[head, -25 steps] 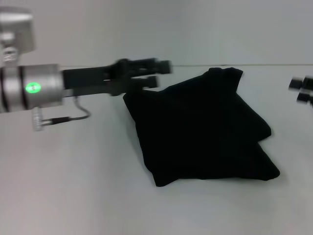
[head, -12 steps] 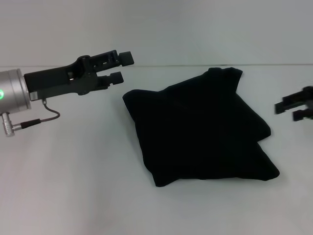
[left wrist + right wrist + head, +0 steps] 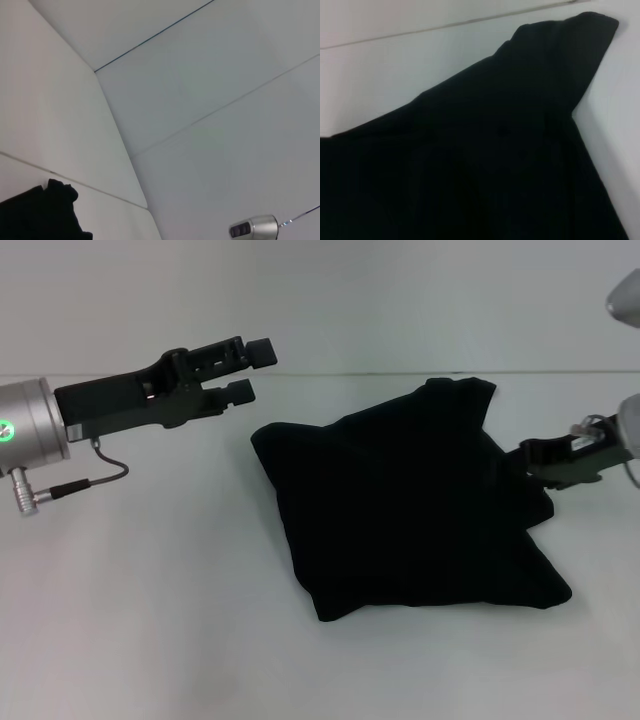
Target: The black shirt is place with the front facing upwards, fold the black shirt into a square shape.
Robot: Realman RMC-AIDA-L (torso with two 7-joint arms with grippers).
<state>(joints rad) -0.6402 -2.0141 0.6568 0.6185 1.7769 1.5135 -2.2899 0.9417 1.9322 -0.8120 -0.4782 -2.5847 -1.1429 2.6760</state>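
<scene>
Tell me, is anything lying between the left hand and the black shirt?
No. In the head view, only bare white table separates the open left hand from the shirt.

One black shirt [image 3: 410, 505], two grippers: left gripper [image 3: 246, 368], right gripper [image 3: 532, 455]

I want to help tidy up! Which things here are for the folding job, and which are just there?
For the job:
shirt, lying loosely spread out
left gripper, open, raised beside the shirt
right gripper, at the shirt's right edge

Just there:
table
wall
</scene>
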